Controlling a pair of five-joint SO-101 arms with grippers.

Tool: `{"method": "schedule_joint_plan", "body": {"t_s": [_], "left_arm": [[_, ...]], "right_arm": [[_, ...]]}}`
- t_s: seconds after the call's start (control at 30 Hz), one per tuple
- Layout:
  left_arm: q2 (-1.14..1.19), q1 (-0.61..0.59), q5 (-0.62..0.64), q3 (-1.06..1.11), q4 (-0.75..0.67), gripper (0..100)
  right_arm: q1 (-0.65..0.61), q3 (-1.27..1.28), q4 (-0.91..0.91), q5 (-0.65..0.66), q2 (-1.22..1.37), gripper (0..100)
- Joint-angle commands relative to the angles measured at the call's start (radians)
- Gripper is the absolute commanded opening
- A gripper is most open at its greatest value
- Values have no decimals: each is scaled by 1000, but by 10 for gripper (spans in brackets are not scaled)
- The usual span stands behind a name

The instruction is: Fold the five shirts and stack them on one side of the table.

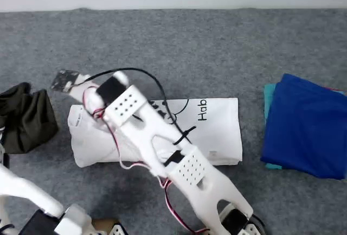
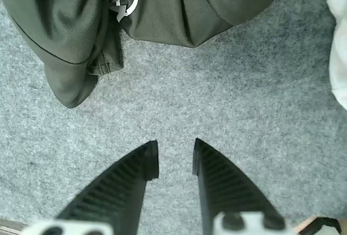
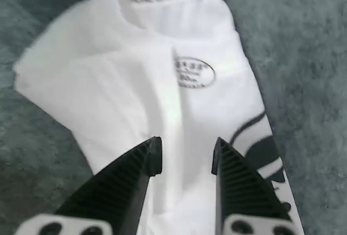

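Observation:
A white shirt [image 1: 217, 129] with black print lies folded into a long band in the middle of the table. My right arm stretches across it, and the right gripper [image 3: 186, 156] hovers open over the shirt's collar end [image 3: 162, 56], holding nothing. In the high view that gripper [image 1: 66, 81] shows over the shirt's left end. A crumpled dark olive shirt [image 1: 27, 116] lies at the left edge. My left gripper [image 2: 174, 159] stands open above bare carpet just short of that dark shirt [image 2: 162, 7]. A folded blue shirt [image 1: 306, 126] tops a stack at the right.
A teal shirt [image 1: 269, 96] peeks out under the blue one. Grey carpet [image 1: 190, 50] covers the table, with open room along the back. My left arm's base [image 1: 32, 197] sits at the front left. Red and black cables [image 1: 173, 202] hang along the right arm.

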Motion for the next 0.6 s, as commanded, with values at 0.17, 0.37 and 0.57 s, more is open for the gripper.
{"method": "schedule_joint_plan", "body": {"t_s": [0.17,0.37,0.57], "left_arm": [[-23,3,6,-4,-9,111],[-23,-3,6,-4,-9,111],[-23,3,6,-2,-9,111]], "right_arm": [[-73,-55,-76,-14,45,172],[41,-63,-96,-14,168,172],[133,-63,-87,-14,171,172]]}}
